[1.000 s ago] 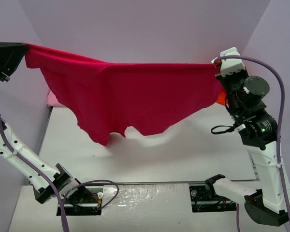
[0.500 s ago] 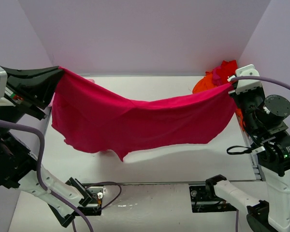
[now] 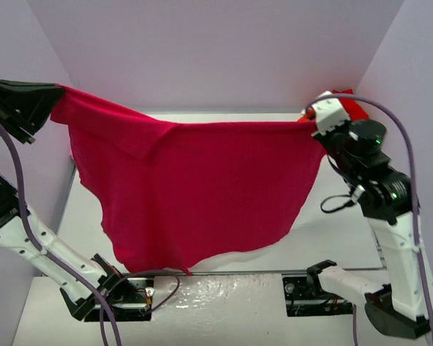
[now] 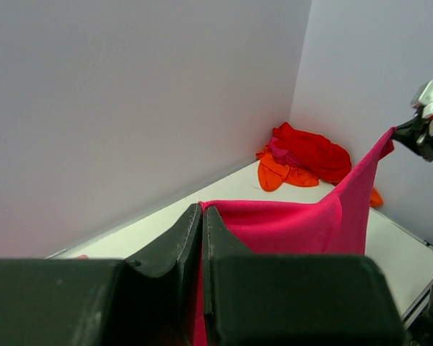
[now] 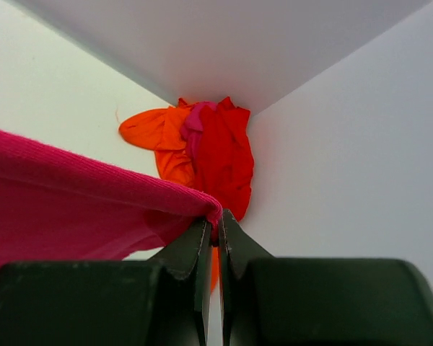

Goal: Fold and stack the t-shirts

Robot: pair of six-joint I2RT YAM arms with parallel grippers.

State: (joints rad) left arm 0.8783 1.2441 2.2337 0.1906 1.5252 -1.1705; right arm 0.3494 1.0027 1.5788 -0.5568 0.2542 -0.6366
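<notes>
The crimson-magenta t-shirt (image 3: 202,187) hangs spread in the air between both grippers, its lower edge near the table's front. My left gripper (image 3: 54,97) is shut on its left corner, seen pinched in the left wrist view (image 4: 202,209). My right gripper (image 3: 314,119) is shut on its right corner, seen pinched in the right wrist view (image 5: 215,215). A red t-shirt (image 5: 224,155) and an orange t-shirt (image 5: 155,133) lie crumpled in the far right corner, with a bit of magenta cloth (image 5: 195,122) among them. They also show in the left wrist view (image 4: 310,155). The light pink t-shirt is mostly hidden.
White table (image 3: 332,238) enclosed by pale walls at the back and both sides. The arm bases and cables (image 3: 130,288) sit at the near edge. The held shirt covers most of the table's middle.
Both grippers have shifted to the left, pulling the crimson-magenta shirt taut along its top edge. It now hangs longer and flatter, its lower edge closer to the front.
</notes>
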